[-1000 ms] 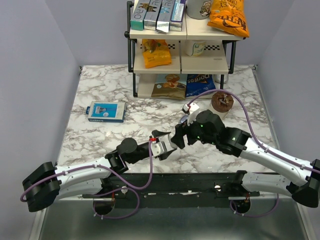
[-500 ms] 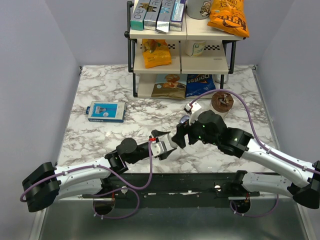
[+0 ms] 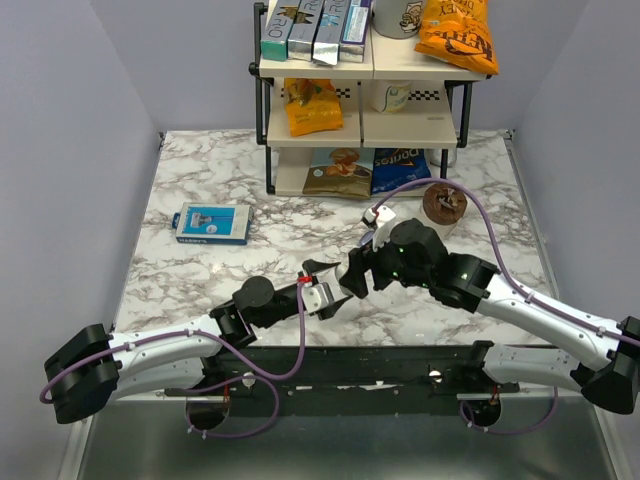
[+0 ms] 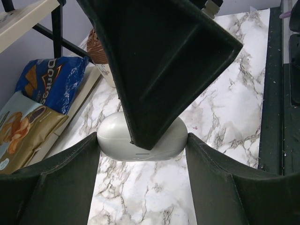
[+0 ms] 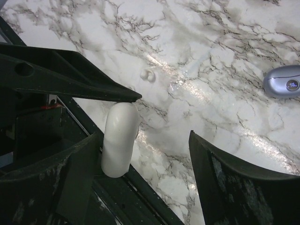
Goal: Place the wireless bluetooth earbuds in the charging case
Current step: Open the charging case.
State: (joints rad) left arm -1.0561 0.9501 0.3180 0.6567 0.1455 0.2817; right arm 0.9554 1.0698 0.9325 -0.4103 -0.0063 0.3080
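My left gripper [image 3: 322, 288] is shut on a white oval pebble-like object [image 4: 117, 140] with a seam line, held well above the marble. My right gripper [image 3: 356, 274] is open and empty. One of its fingers [image 4: 159, 70] hangs over the white object. In the right wrist view the white object [image 5: 118, 138] lies beside that gripper's [image 5: 144, 136] left finger. The lavender-blue charging case [image 5: 283, 82] lies shut on the marble, apart from both grippers. One tiny pale bud-shaped piece [image 5: 149, 75] lies on the marble; its colour is washed out. No other earbud shows.
A black shelf rack [image 3: 362, 95] with snack bags stands at the back, a Doritos bag [image 3: 400, 168] at its foot. A chocolate muffin [image 3: 444, 205] sits right of centre. A blue box [image 3: 211, 223] lies at the left. A black rail [image 3: 400, 360] runs along the front edge.
The right gripper has edged slightly left, closer over the left gripper. The left arm and the white object have stayed put.
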